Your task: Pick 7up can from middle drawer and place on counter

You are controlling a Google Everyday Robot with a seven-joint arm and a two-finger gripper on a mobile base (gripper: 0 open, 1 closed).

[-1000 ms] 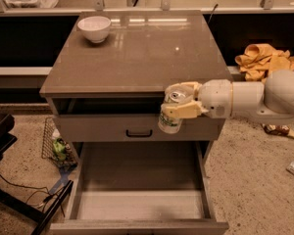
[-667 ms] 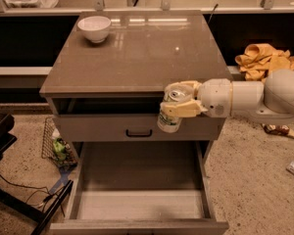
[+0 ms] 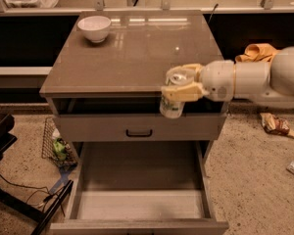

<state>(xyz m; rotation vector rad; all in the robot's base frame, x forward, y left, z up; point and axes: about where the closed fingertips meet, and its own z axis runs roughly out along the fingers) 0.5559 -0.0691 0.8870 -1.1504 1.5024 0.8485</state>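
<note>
My gripper (image 3: 179, 86) is shut on the 7up can (image 3: 172, 104), a pale can with a silver top. It holds the can upright at the counter's front edge, right of centre, with the can's top clearly above the counter (image 3: 132, 48). The arm comes in from the right. The middle drawer (image 3: 139, 199) is pulled open below, its flat grey floor bare. The can hangs in front of the dark gap above the upper drawer front, well above the open drawer.
A white bowl (image 3: 94, 28) stands at the counter's back left. A closed drawer front with a small black handle (image 3: 138, 132) sits above the open drawer. A wire basket (image 3: 56, 146) is on the floor at the left. A cloth lies on a ledge and wrappers on the floor at the right.
The gripper with the can has risen slightly towards the counter's edge. The drawer and bowl have not moved.
</note>
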